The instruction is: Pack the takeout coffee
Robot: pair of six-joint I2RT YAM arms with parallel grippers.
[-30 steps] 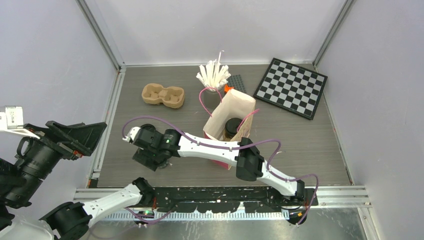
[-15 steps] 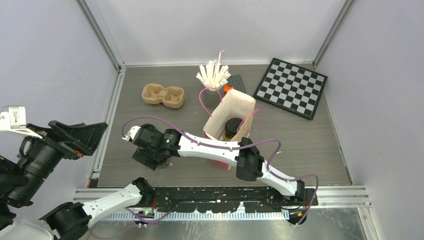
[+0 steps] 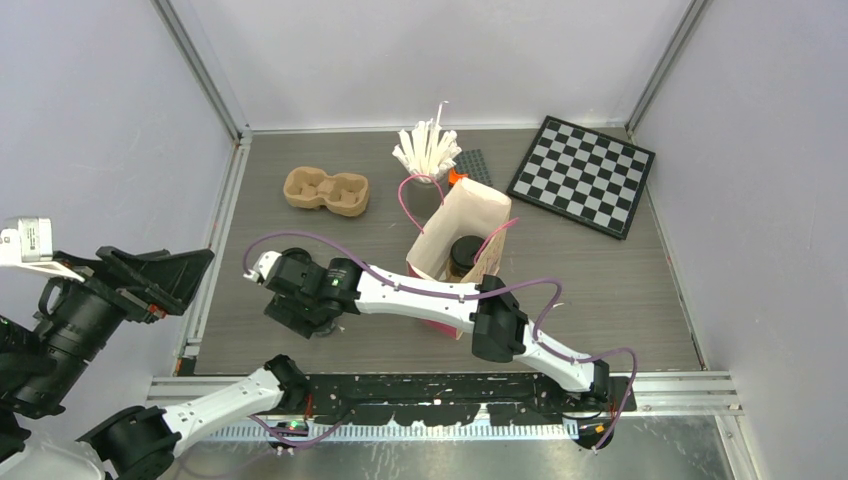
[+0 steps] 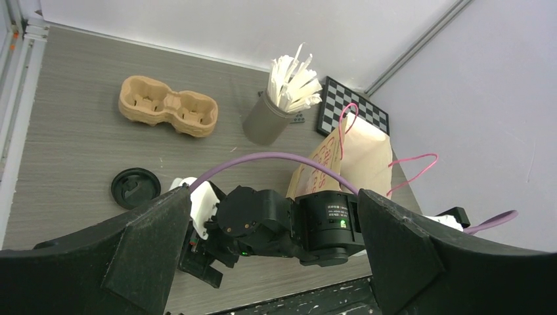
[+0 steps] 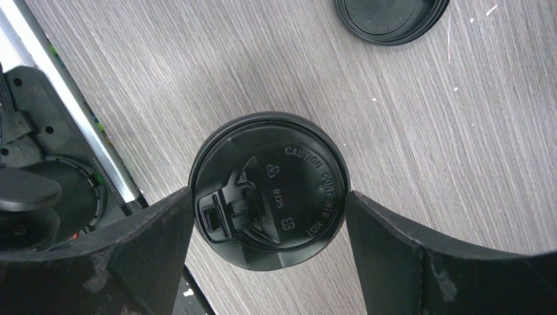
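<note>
One lidded coffee cup (image 5: 276, 190) stands between the right gripper's (image 5: 268, 198) wide-spread fingers; whether they grip it is unclear.

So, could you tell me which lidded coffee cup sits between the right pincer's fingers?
The cup on the table, flanked by the right pincer; the other cup stands inside the paper bag.

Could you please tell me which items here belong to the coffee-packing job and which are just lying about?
Job: coffee cup between the right fingers; second coffee cup inside the paper bag.
Lying about: pulp tray; cup of white sticks; checkerboard; loose black lid.
</note>
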